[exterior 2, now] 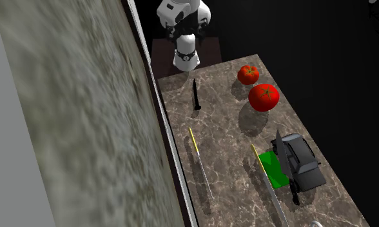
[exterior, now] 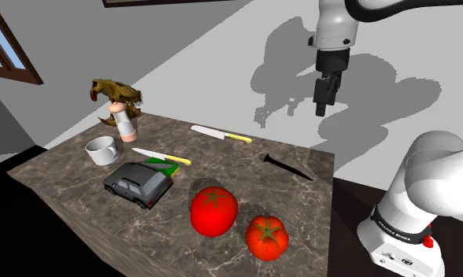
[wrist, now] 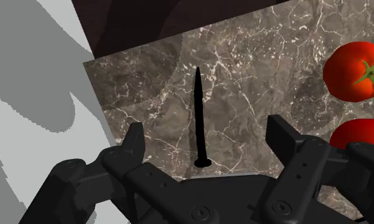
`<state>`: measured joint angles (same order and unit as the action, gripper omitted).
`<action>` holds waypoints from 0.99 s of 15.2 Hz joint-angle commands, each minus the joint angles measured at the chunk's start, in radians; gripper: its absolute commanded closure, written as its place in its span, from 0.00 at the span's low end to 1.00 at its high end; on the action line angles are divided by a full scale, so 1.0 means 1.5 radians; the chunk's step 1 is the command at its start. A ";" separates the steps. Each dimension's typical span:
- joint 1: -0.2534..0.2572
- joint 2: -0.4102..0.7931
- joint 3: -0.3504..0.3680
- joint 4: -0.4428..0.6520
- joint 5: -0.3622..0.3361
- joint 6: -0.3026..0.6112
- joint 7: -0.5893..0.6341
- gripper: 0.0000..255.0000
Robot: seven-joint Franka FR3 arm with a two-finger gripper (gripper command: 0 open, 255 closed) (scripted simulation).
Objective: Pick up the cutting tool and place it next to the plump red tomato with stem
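Black spike (wrist: 198, 108) lying along worktop (wrist: 256, 57) wall-side edge, tip toward stand-end corner. Tool (wrist: 207, 126) spread, hovering above. Shoulder view: far knife (exterior: 222, 134), near knife (exterior: 161, 156), both yellow-handled.

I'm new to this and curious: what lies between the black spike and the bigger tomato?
Nothing: only bare marble tabletop separates the black spike and the bigger tomato, as the second exterior view shows.

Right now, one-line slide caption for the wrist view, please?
Open gripper aimed down at a black spike on the marbled countertop, with a stemmed red tomato and a second tomato beside.
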<state>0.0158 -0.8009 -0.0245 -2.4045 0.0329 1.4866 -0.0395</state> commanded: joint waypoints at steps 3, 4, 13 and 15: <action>0.003 0.037 0.000 -0.003 -0.002 0.048 -0.008 0.00; 0.004 0.057 -0.001 -0.003 -0.004 0.072 -0.012 0.00; 0.016 0.254 -0.001 0.040 -0.010 0.263 -0.045 0.00; 0.019 0.301 0.000 0.060 -0.011 0.299 -0.052 0.00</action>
<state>0.0418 -0.3829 -0.0248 -2.3254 0.0168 1.9040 -0.1116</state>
